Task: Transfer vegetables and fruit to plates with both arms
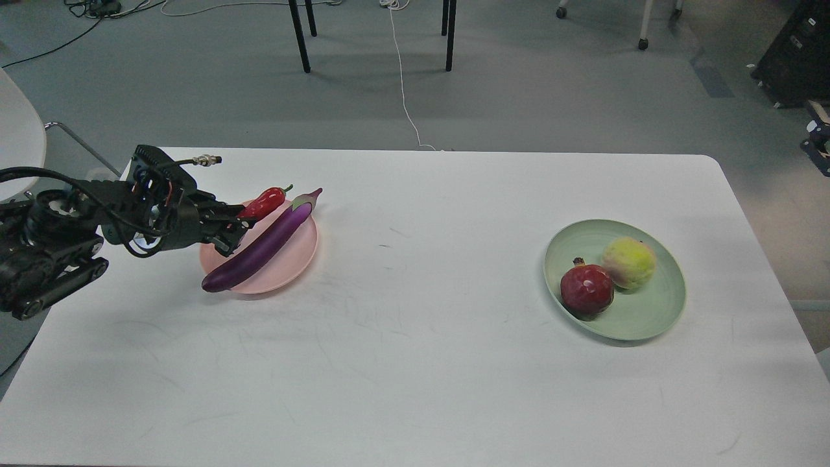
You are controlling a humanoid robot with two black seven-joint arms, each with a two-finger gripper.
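My left gripper (237, 224) is shut on the red chili pepper (264, 202) and holds it over the far left part of the pink plate (295, 258). The purple eggplant (262, 242) lies slantwise across that plate, its tip overhanging the near left rim. The dark red pomegranate (587, 289) and the yellow-green peach (629, 262) sit side by side in the mint green plate (655, 318) at the right. My right arm is partly in view at the right edge.
The white table (415, 363) carries only the two plates. Beyond its far edge are black chair legs (299, 35), a white cable (405, 97) on the grey floor, and a white chair (19, 143) at the left.
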